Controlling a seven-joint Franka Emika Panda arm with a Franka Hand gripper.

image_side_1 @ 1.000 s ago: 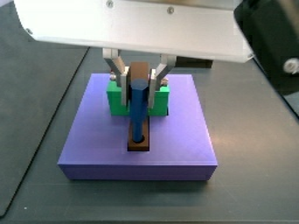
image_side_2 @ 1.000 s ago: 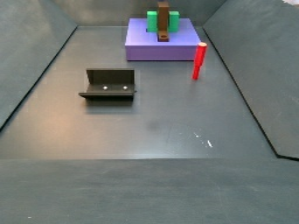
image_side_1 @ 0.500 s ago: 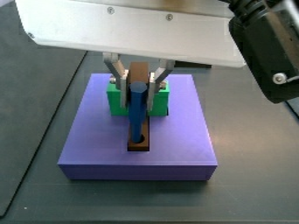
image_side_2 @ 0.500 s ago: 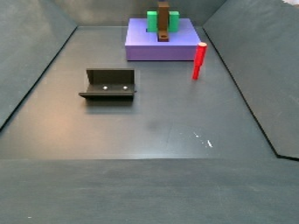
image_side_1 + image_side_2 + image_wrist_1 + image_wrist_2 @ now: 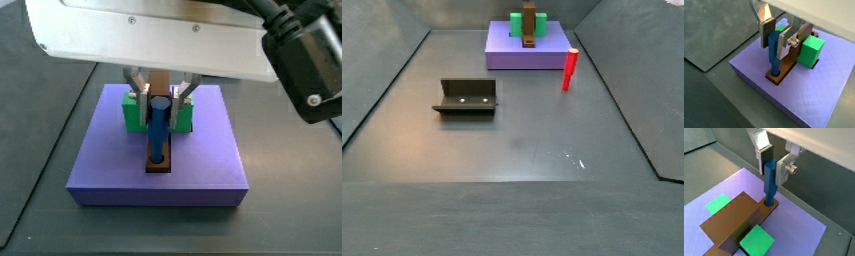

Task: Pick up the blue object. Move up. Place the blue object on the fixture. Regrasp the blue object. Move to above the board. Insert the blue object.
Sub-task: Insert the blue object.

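The dark grey desk [image 5: 516, 150] fills most of the room's floor, with low dark walls around it. At its far end sits a wide lilac platform [image 5: 527, 56], seen close up in a side view [image 5: 158, 160] and in both wrist views [image 5: 817, 110] [image 5: 797, 223]. Over that platform hangs the arm's big white wrist housing [image 5: 147, 35], with a black cable-carrying part at its side.

Across the platform lies the board [image 5: 159, 150], a long brown plank, flanked by two green blocks [image 5: 132, 112], one on each side of it; both wrist views show the plank [image 5: 787, 67] [image 5: 734, 225] and the blocks [image 5: 809, 50] [image 5: 756, 240] too. Out on the open desk, well apart from the platform, stands the fixture [image 5: 466, 97], a dark box-like holder with nothing in it. Just beside the platform's corner a red peg [image 5: 569, 70] stands upright.

The end effector [image 5: 777, 36] is right above the board's hole end, its silver plates closed onto the upper part of the blue object [image 5: 773, 52]. That slim peg stands upright with its lower tip at the round hole near the plank's end [image 5: 771, 183]; how deep it sits I cannot tell. From the side it shows as a blue bar between the fingers [image 5: 158, 125].
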